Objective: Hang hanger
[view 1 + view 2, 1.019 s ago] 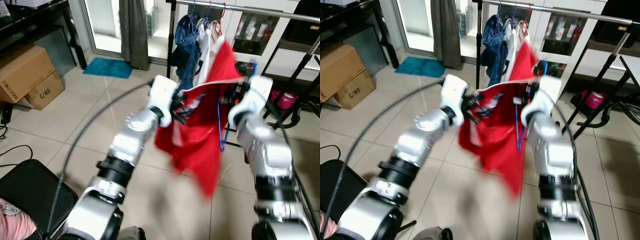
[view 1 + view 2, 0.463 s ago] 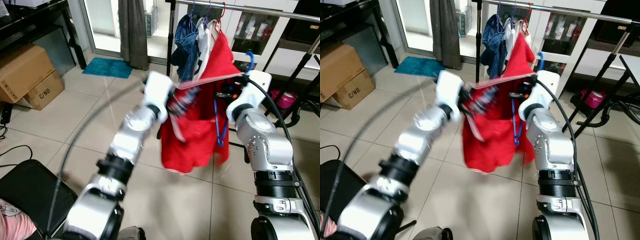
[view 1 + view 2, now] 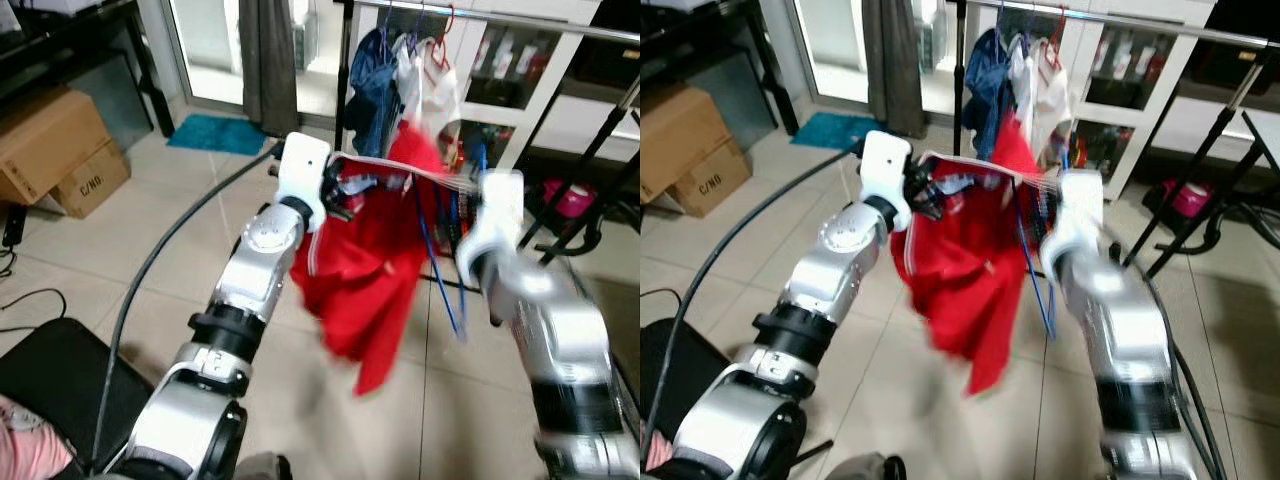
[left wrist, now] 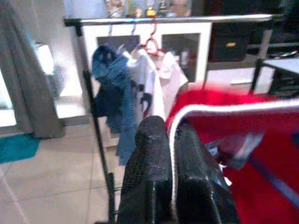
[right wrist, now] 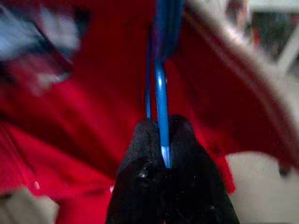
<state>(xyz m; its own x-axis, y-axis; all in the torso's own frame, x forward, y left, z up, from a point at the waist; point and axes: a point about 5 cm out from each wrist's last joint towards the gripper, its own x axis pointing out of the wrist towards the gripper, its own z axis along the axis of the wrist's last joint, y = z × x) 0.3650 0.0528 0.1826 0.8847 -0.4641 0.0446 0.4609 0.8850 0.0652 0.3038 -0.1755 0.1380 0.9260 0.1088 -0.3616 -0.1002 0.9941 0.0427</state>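
Since half a second ago the red garment has been swung lower and toward the robot's left, and the blue hanger, which then stood near upright with its hook raised beside the right tool, is now tipped. The right arm is smeared by motion blur, so a repositioning is judged to be under way rather than finished. The hanger has not been put on the clothes rail; the carry-and-lift part of the task is taken to be still in hand.

The left tool is pressed together on the white-piped edge of the garment, the trim being pinched between its two fingers. The right tool is clamped on a thin blue bar of the hanger, which runs straight out between its fingertips.

The hanger is held in the air between the two arms, in front of the rail and below it, beside the red cloth. Its visible blue bars are seen slanting from upper left, near the white trim, down toward the lower right beside the right arm, so the long axis is judged steeply tilted. Where the hook points cannot be told, since it is blurred or hidden by cloth.

On the rail beyond, a denim garment and a white shirt are already hung, the shirt on a red hanger.
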